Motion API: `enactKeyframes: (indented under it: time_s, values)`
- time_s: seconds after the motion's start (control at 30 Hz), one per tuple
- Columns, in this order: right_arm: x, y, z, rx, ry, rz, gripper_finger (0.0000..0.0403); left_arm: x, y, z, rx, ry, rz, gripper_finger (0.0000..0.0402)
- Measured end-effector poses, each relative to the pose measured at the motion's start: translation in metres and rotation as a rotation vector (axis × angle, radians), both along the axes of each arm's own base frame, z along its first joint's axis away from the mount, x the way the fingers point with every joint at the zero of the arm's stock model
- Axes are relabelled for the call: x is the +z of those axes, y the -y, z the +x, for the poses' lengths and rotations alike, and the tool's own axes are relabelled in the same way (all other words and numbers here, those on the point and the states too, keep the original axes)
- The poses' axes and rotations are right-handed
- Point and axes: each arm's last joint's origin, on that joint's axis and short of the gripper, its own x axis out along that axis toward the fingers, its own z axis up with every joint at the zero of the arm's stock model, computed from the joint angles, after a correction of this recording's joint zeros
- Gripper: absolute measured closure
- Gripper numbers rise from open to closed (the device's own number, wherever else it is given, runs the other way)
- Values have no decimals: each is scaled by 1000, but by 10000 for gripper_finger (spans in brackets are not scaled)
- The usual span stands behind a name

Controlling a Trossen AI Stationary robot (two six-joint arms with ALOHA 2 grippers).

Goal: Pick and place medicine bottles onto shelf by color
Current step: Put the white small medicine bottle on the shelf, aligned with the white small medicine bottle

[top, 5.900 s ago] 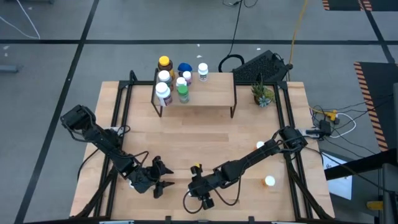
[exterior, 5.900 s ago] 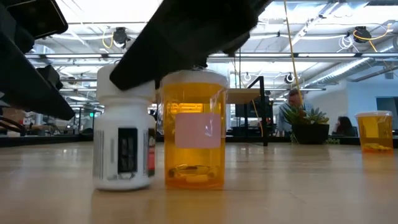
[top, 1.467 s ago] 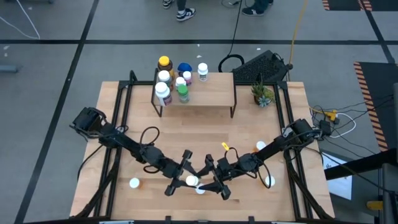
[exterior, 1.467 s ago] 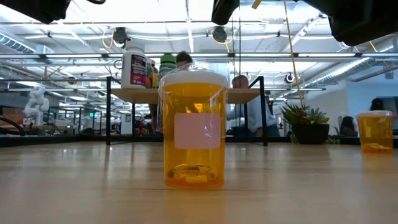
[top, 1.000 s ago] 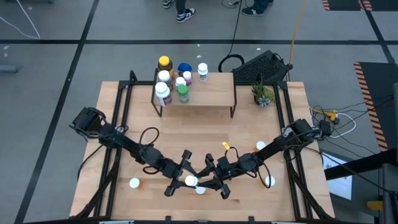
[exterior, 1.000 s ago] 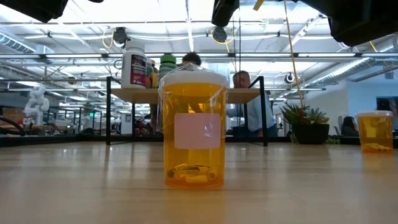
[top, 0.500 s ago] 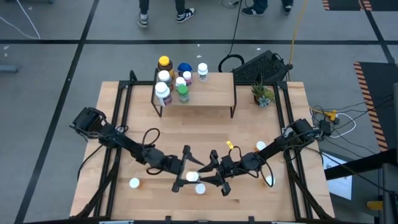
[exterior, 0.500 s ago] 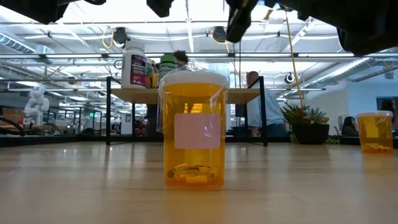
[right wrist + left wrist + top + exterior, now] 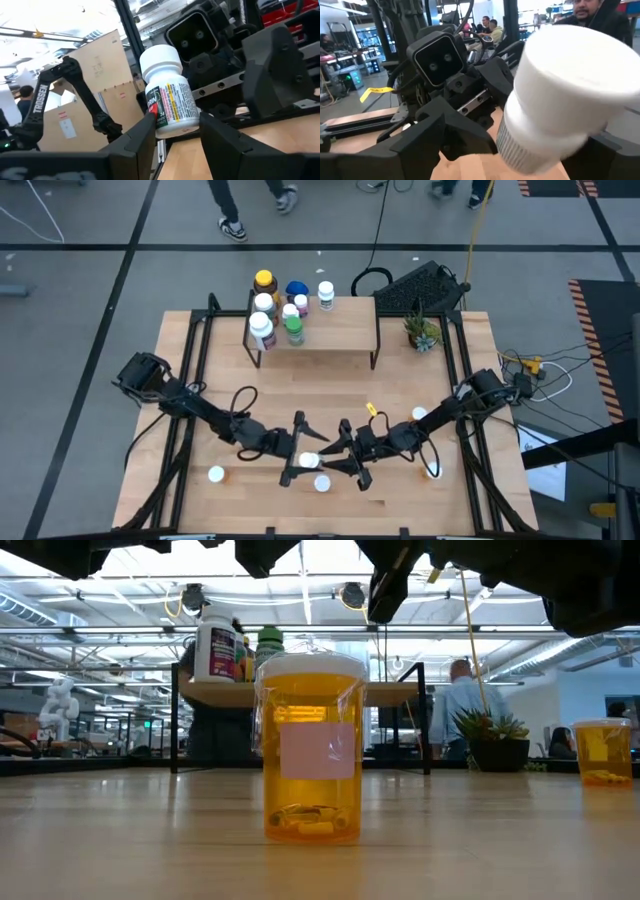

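High view: both arms meet over the front centre of the table (image 9: 400,395). I read the left gripper (image 9: 297,463) as closing around a white bottle (image 9: 309,463), white cap up; its fingers sit on either side of the cap, but from above I cannot see contact. The right gripper (image 9: 343,461) faces it from just beside, fingers part shut, holding the same bottle between them.

Left wrist view settles it partly: the white bottle (image 9: 565,95) fills the frame, tilted, lower body cut off behind the dark fingers (image 9: 420,145), so the grip itself is hidden. Right wrist view shows the same bottle (image 9: 167,95) with its printed label, held off the wood in the right gripper's own jaws, while the left gripper's fingers stand wide open around it.

Low view: an orange bottle (image 9: 312,748) stands upright on the table right in front of the camera; both grippers are cut off by the upper edge. A second orange bottle (image 9: 602,752) stands far off beside the potted plant (image 9: 490,740).

Shelf (image 9: 335,328) at the back holds a cluster of bottles (image 9: 280,305) at its left end; individual colours partly overlap. One more white-capped bottle (image 9: 216,474) stands alone near the front left.
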Motion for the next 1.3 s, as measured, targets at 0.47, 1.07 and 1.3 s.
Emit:
enactKeyframes:
  time_s: [0.47, 1.07, 1.3]
  values:
    - [5, 16, 17, 121, -41, 120, 247, 2, 1, 0, -64, 14, 27, 183]
    - [26, 12, 31, 138, 54, 216, 171, 8, 3, -1, -74, 85, 104, 224]
    - [24, 11, 31, 131, 45, 191, 179, 6, 3, -1, -77, 76, 91, 222]
